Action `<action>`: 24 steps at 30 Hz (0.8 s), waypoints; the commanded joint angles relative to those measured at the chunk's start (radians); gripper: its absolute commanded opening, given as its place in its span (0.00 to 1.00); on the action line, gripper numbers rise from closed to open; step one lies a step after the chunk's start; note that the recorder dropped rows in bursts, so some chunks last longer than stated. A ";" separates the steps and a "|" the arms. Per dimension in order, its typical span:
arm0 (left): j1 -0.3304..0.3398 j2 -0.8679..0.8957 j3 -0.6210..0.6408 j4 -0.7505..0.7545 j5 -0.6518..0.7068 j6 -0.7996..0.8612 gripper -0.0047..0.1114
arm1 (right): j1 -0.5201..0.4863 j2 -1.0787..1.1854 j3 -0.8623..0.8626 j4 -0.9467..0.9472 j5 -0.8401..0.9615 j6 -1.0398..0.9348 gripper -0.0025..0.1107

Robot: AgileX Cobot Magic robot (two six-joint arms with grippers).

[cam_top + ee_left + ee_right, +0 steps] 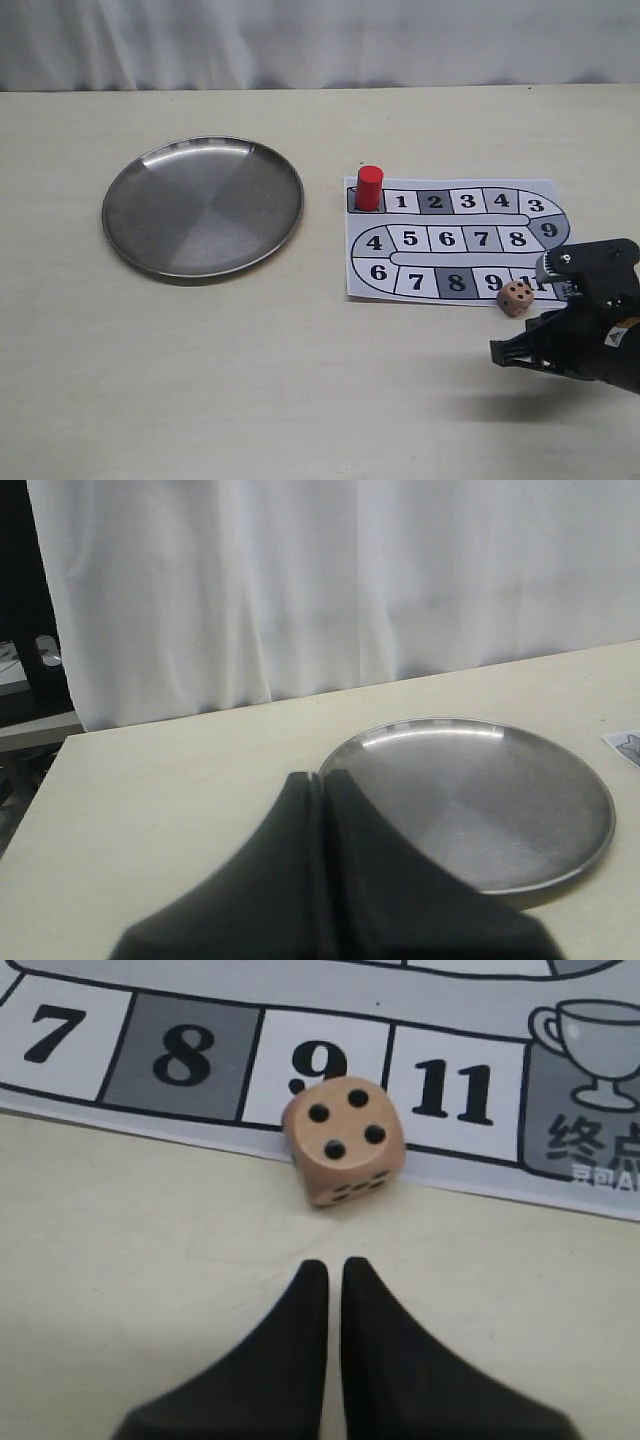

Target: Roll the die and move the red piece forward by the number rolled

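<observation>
The die (515,297) (342,1140) rests on the table at the board's near edge, by squares 9 and 11, four pips facing up. The red piece (369,187) stands upright on the board's start square, left of square 1. My right gripper (333,1268) (497,352) hovers just short of the die, fingers nearly together with a thin gap and nothing between them. My left gripper (321,778) is shut and empty, its tips held well above the table; it is out of the exterior view.
A round steel plate (203,205) (480,800) lies left of the paper game board (455,240), which shows numbered squares and a trophy finish square (590,1100). A white curtain hangs behind the table's far edge.
</observation>
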 commanded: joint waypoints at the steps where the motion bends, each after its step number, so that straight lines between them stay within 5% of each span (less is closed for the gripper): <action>1: -0.001 -0.001 0.002 -0.004 -0.009 -0.002 0.04 | 0.001 0.002 0.004 0.014 -0.013 -0.021 0.06; 24: -0.001 -0.001 0.002 -0.004 -0.009 -0.002 0.04 | 0.001 0.052 0.004 0.041 -0.044 -0.012 0.06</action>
